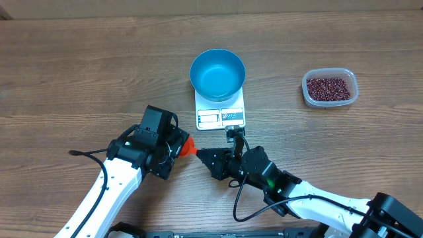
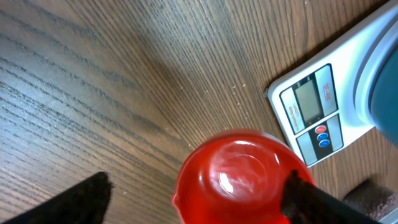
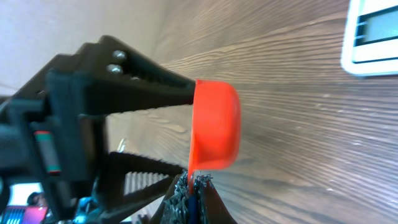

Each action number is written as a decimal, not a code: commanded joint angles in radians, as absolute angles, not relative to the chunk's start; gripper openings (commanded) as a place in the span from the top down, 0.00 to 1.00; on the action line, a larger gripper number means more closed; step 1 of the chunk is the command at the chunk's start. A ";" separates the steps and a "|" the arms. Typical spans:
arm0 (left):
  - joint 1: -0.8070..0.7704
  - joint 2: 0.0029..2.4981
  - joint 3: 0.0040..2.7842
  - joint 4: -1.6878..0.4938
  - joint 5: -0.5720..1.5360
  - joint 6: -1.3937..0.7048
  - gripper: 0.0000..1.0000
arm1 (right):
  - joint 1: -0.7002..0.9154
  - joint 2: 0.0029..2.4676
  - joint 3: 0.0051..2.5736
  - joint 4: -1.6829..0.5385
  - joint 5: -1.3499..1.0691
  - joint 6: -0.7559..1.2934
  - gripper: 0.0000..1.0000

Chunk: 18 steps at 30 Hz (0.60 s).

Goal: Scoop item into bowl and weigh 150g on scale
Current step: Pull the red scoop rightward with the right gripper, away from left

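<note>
The empty blue bowl [image 1: 217, 74] stands on the white scale [image 1: 221, 114], whose display faces me. The beans [image 1: 328, 86] fill a clear tub at the right. A small red scoop [image 1: 188, 144] hangs between the two grippers, well above the wood. My right gripper [image 3: 194, 183] is shut on the scoop's thin handle, and the cup [image 3: 214, 132] sticks out sideways from its tips. My left gripper [image 2: 193, 202] stands open around the cup [image 2: 239, 174], with one finger [image 2: 68, 202] well clear at the left and the other close against the cup's right side.
The clear plastic tub [image 1: 353, 79] sits at the right, away from both arms. The scale's corner and display [image 2: 311, 109] lie just beyond the scoop in the left wrist view. A black cable [image 1: 86, 153] trails at the left arm.
</note>
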<state>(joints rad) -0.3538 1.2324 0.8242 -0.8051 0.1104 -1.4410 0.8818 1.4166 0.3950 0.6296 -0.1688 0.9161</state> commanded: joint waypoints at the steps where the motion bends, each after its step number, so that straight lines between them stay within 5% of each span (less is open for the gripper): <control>1: -0.354 1.223 0.834 -0.808 0.096 -1.436 0.03 | 0.825 1.408 0.407 0.617 -0.228 0.915 0.96; 18: -0.354 1.223 0.834 -0.808 0.096 -1.436 0.00 | 0.619 1.409 0.406 0.603 -0.778 0.915 0.97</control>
<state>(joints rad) -0.3538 1.2324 0.8242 -0.8051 0.1108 -1.4399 0.6460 1.4166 0.3950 0.5953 -0.6426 0.9165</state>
